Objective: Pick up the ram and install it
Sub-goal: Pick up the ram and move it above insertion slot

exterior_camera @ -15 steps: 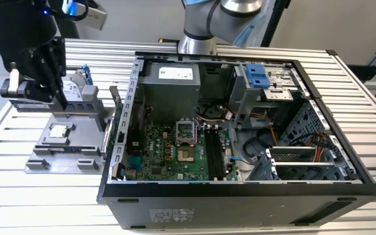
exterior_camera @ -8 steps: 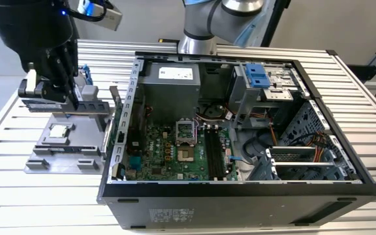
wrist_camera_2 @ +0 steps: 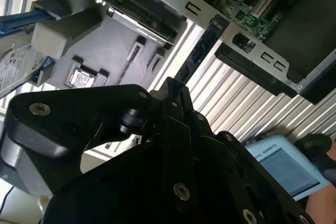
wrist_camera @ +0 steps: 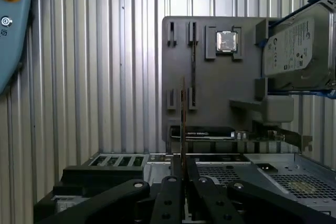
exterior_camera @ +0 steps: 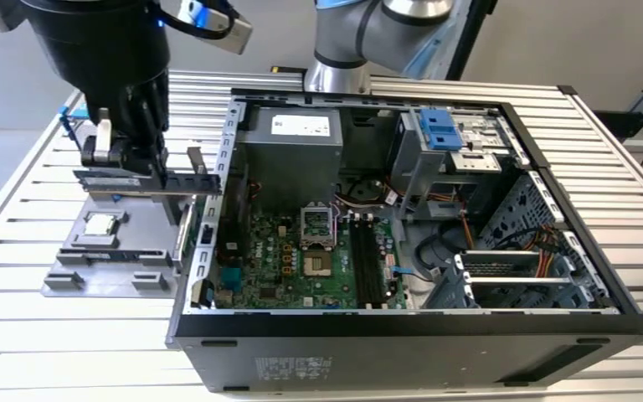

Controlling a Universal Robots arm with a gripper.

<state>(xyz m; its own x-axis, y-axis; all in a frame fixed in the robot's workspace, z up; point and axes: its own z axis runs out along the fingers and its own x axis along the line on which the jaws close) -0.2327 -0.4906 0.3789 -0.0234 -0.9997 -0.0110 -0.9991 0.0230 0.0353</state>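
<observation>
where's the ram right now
On the exterior view's left, the ram is clamped in the gripper over the grey parts holder, just outside the open computer case.

My hand: matte black, with a bulky rounded housing above and silver metal pieces low on one side. In both wrist views, angular black linkage plates narrow to slim fingers. Round pale screw heads sit at the pivots, with one more on the outer plate. My arm: smooth silver-grey tube, wide rounded joint, pale blue band at its edge.
</observation>
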